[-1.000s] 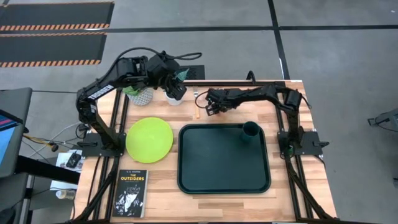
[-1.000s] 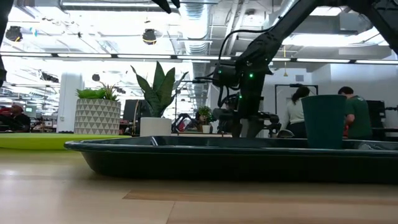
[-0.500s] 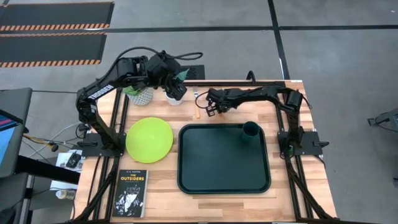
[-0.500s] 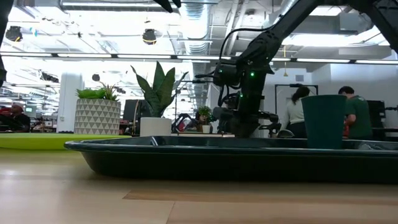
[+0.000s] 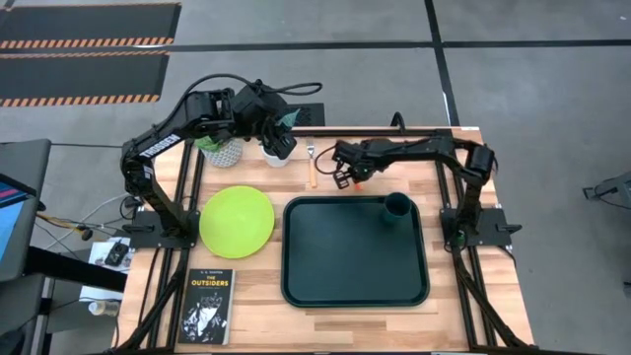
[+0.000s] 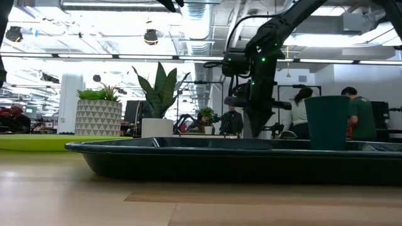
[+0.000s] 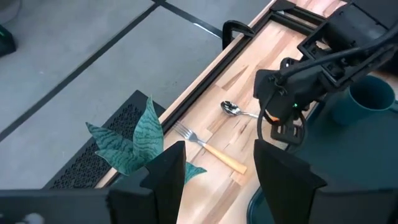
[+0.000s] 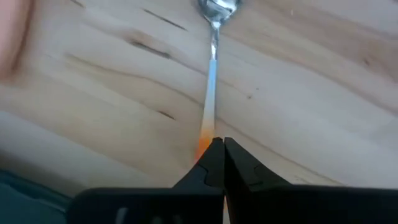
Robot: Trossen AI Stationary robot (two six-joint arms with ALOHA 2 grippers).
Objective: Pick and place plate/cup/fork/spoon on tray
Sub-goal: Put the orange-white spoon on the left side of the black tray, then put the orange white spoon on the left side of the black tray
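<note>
Right gripper (image 8: 217,144) now closed above spoon (image 8: 214,62) handle, lifted since earlier, fork (image 5: 312,168) unmoved

Showing pale, smooth planked wood with dark grain streaks on the table (image 5: 296,325). Gleaming as polished silver metal in the bowl and stem of the small red-orange-handled spoon (image 8: 212,37). Looking like matt dark green plastic across the large rectangular tray (image 5: 355,251). Appearing smooth and faintly glossy on the round lime-green plate (image 5: 237,222). Reading as matt black plastic on the right pincer (image 8: 219,163).
</note>
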